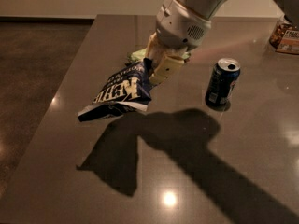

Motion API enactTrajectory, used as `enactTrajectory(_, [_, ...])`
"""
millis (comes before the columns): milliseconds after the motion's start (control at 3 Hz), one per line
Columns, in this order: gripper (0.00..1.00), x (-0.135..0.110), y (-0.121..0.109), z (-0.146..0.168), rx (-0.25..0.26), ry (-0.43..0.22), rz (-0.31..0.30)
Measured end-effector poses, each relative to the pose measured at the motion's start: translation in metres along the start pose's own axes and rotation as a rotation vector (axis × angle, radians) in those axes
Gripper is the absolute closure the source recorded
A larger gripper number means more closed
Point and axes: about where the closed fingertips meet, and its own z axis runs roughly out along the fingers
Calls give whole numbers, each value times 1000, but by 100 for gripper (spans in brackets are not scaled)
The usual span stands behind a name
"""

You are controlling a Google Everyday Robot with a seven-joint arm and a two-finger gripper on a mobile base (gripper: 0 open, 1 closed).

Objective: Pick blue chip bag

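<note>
The blue chip bag (120, 93) is dark navy with white lettering and a white crimped lower end. It hangs tilted above the grey table (243, 171), and its shadow lies on the tabletop below and to the right of it. My gripper (152, 70), with cream fingers (164, 69) under a white wrist, is shut on the bag's upper right end and holds it off the surface. The arm comes in from the upper right.
A dark blue soda can (223, 83) stands upright to the right of the gripper. A light green bag (138, 55) lies behind the gripper, mostly hidden. A brown container (285, 33) sits at the far right edge. The table's left edge drops to a dark floor.
</note>
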Motion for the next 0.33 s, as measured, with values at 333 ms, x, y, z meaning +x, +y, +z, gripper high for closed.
enactTrajectory(333, [100, 0, 0, -15, 25, -38, 19])
